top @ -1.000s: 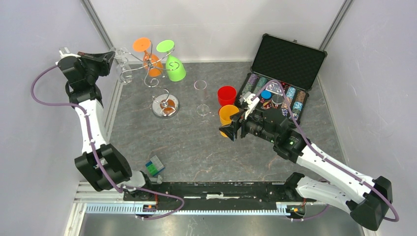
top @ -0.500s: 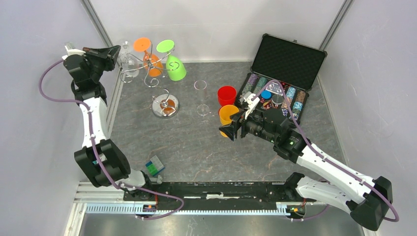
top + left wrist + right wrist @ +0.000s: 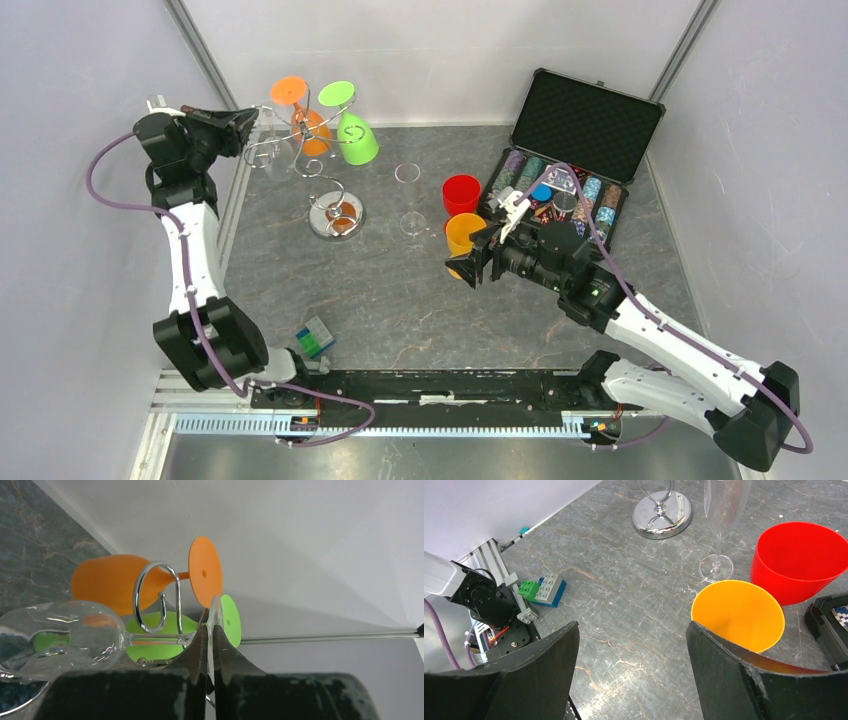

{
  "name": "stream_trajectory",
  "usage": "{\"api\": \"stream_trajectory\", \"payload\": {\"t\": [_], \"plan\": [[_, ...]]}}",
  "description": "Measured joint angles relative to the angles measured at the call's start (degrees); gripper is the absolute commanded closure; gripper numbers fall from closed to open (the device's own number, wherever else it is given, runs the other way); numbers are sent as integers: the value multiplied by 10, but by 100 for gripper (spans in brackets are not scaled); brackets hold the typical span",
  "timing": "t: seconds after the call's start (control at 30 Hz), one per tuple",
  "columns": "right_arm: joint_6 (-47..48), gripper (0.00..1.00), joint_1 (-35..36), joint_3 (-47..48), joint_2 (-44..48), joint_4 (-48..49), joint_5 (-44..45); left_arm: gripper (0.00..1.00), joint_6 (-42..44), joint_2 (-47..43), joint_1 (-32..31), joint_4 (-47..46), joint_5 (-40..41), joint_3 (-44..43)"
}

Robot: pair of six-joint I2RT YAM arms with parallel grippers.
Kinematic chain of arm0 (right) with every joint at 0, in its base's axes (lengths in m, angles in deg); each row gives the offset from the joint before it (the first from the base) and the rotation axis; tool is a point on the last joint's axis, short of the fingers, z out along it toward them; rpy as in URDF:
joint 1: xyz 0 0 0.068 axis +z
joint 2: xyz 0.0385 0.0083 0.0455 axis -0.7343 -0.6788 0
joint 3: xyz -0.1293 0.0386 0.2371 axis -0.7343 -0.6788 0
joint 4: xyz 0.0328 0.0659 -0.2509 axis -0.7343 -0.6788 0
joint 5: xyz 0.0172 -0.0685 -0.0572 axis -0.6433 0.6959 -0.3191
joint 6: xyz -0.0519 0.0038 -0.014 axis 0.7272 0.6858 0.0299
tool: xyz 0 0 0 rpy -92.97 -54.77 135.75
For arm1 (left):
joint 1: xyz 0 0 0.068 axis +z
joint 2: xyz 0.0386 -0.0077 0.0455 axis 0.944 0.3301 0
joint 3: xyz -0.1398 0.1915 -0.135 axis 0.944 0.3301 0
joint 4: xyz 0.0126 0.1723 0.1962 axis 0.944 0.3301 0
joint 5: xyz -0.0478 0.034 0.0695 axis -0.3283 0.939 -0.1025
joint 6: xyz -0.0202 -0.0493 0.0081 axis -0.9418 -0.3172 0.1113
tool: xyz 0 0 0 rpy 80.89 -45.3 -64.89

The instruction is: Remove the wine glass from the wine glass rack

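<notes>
Our left fingers (image 3: pixel 204 642), shut on the foot of the glass (image 3: pixel 60 635), have swung toward the rack (image 3: pixel 136 597); right fingers (image 3: pixel 472 264) gape empty. The stem may snag the rack.

Grey table (image 3: pixel 420 300), wine glass rack (image 3: pixel 336 216), flute (image 3: pixel 408 190), red cup (image 3: pixel 461 192), yellow cup (image 3: pixel 463 232), chip case (image 3: pixel 585 125), bricks (image 3: pixel 315 338)

In the left wrist view the clear wine glass (image 3: pixel 60 630) runs off the left edge, most of its bowl in plain view above the left tool (image 3: pixel 210 636). In the right wrist view the top edge cuts off the flute (image 3: pixel 722 510) partway up its bowl and the wine glass rack (image 3: pixel 662 514) just above its base.
</notes>
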Motion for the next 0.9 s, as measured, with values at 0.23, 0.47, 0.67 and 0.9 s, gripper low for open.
{"api": "stream_trajectory", "payload": {"t": [0.23, 0.47, 0.67, 0.9], "plan": [[2, 12, 0, -4, 11, 1, -6, 98, 39, -70, 5, 83, 29, 0], [1, 11, 0, -8, 19, 5, -21, 98, 94, -122, 9, 169, 102, -9], [-1, 11, 0, -15, 33, 4, -30, 98, 127, -179, 11, 237, 193, -9], [-12, 11, 0, -15, 53, 4, -30, 98, 153, -249, 11, 311, 254, -16]]}}
